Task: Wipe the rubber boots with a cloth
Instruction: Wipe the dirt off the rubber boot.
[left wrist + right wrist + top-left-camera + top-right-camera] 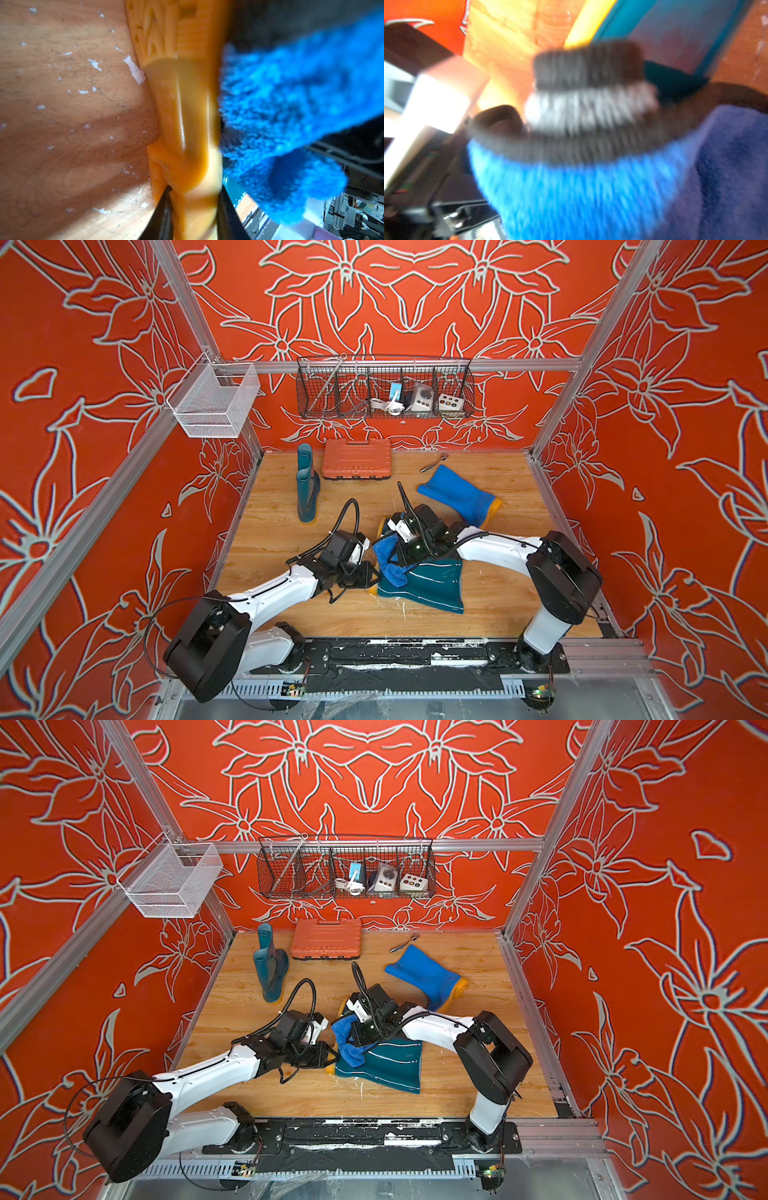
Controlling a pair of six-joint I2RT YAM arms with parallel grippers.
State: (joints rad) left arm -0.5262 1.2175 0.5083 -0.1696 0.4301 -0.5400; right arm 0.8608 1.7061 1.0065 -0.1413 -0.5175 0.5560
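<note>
A dark teal rubber boot (432, 585) (386, 1065) lies on its side in the middle of the wooden floor. My left gripper (372, 576) (194, 191) is shut on its yellow-orange sole (182, 104) at the heel end. The fuzzy blue cloth (388, 560) (347, 1040) (291, 104) (571, 197) is draped over the foot of this boot. My right gripper (401, 558) is shut on the cloth from above, and the cloth hides its jaws in the right wrist view. A second teal boot (307, 489) stands upright at the back left. The bright blue boot (457, 493) lies at the right.
An orange ribbed case (357, 458) lies against the back wall, with a small metal tool (434, 463) to its right. A black wire basket (384, 387) hangs on the back wall, and a white mesh basket (214, 400) on the left frame. The arms' mounting rail (407, 655) runs along the front edge.
</note>
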